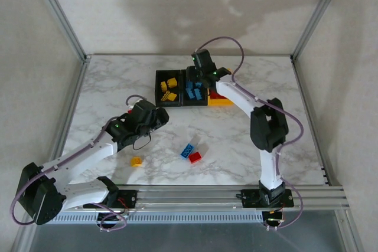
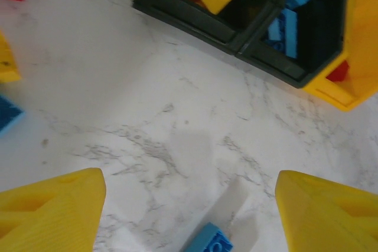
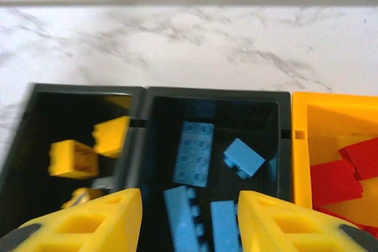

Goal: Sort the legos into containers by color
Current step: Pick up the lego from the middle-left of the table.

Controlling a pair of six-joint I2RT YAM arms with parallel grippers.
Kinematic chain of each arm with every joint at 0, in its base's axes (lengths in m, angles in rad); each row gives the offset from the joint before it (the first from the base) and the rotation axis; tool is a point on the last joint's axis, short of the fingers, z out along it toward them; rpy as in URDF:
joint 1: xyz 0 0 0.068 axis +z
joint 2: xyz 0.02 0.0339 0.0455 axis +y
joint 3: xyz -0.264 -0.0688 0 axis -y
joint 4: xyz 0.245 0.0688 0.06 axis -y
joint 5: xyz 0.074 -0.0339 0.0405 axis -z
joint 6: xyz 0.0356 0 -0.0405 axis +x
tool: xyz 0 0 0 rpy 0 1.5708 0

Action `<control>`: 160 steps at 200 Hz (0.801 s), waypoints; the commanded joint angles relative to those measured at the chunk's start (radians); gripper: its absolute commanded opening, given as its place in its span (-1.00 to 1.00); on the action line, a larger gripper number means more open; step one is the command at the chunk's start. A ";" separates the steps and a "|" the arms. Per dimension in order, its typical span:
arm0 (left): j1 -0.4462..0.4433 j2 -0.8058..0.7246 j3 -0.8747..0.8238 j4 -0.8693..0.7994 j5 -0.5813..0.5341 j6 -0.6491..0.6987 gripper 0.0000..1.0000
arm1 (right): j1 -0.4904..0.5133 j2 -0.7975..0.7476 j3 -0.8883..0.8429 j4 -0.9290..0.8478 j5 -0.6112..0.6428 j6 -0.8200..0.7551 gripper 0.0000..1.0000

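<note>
Joined bins [image 1: 157, 88], colour-sorted legos [image 3: 194, 153] inside (others loose)

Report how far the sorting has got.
Done: yellow legos in the left black bin, blue legos in the middle bin, red legos in the yellow-orange bin. In hand: nothing; left gripper and right gripper are open. Left: at least yellow brick, blue brick and red brick on the table.

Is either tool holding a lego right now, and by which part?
Nothing is held. The left tool is open above the table, a blue lego lying untouched on it; the right tool is open over the middle bin.
</note>
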 commanded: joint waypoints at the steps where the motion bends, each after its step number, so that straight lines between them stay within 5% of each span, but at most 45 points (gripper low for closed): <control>1: 0.039 -0.016 -0.012 -0.092 -0.061 0.002 0.51 | 0.027 -0.122 -0.100 0.061 -0.051 -0.018 -0.05; 83: 0.242 0.225 0.033 -0.086 -0.057 0.171 0.49 | 0.122 -0.582 -0.671 0.210 -0.327 -0.023 0.09; 160: 0.294 0.423 0.083 -0.041 -0.101 0.213 0.55 | 0.154 -0.739 -0.822 0.219 -0.359 0.052 0.07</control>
